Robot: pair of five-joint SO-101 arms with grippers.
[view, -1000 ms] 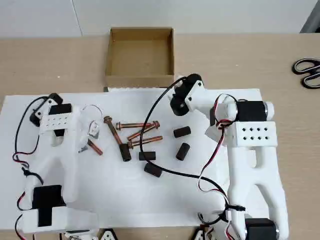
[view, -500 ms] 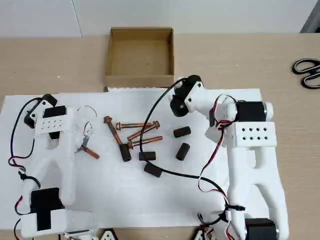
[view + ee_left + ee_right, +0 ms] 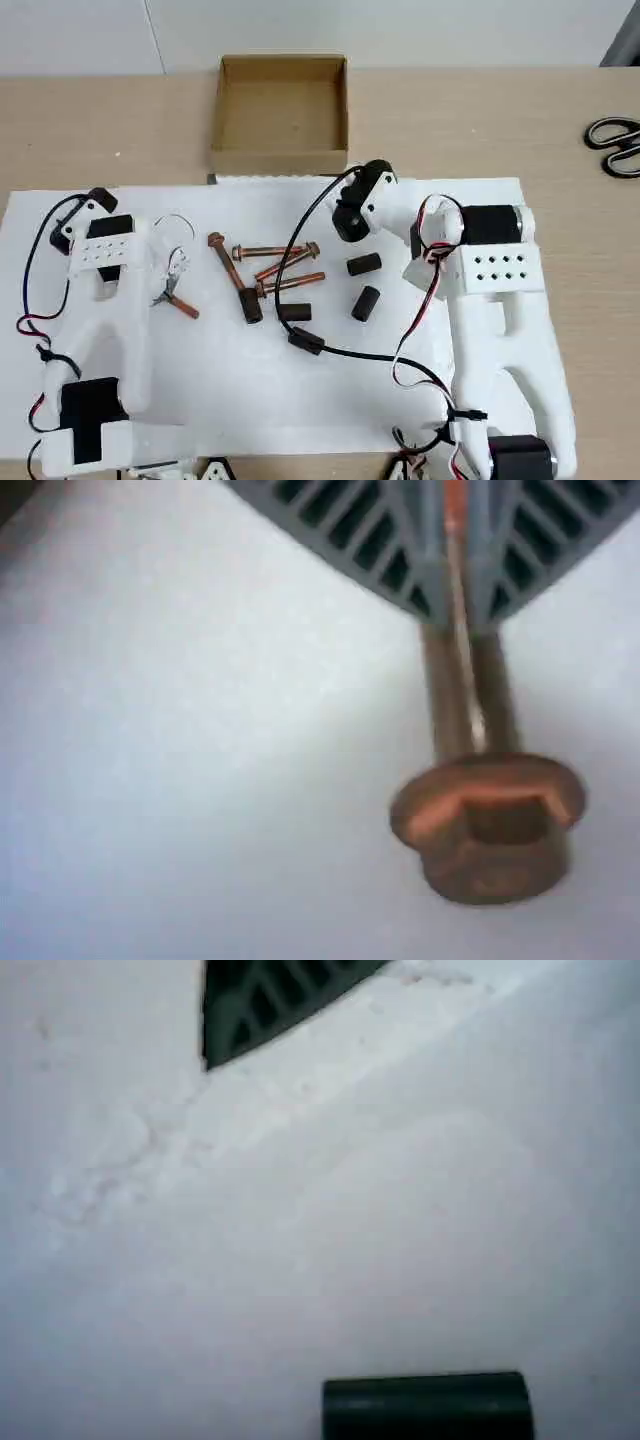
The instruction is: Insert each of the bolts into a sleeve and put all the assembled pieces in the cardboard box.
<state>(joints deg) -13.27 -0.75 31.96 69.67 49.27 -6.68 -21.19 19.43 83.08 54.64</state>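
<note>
My left gripper [image 3: 170, 283] [image 3: 458, 620] is shut on the shank of a copper bolt [image 3: 184, 305] [image 3: 487, 825], low over the left part of the white mat [image 3: 250, 400]. Another bolt [image 3: 232, 272] lies with a black sleeve [image 3: 251, 309] on its end. Three bare bolts [image 3: 282, 266] lie beside it at mid-mat. Several loose black sleeves lie there too, among them one [image 3: 364, 264] [image 3: 425, 1407] just in front of my right gripper [image 3: 352, 214], and another sleeve [image 3: 366, 302] nearer the front. The cardboard box [image 3: 216, 110] stands beyond the mat with nothing in it.
Scissors [image 3: 615, 140] lie on the wooden table at the far right. A black cable [image 3: 300, 290] from the right arm trails across the bolts and sleeves. Bare mat lies toward the front edge between the two arm bases.
The left arm drew the held bolt a little left and toward the front, then stopped. The right gripper moved left and closer to the nearest loose sleeve.
</note>
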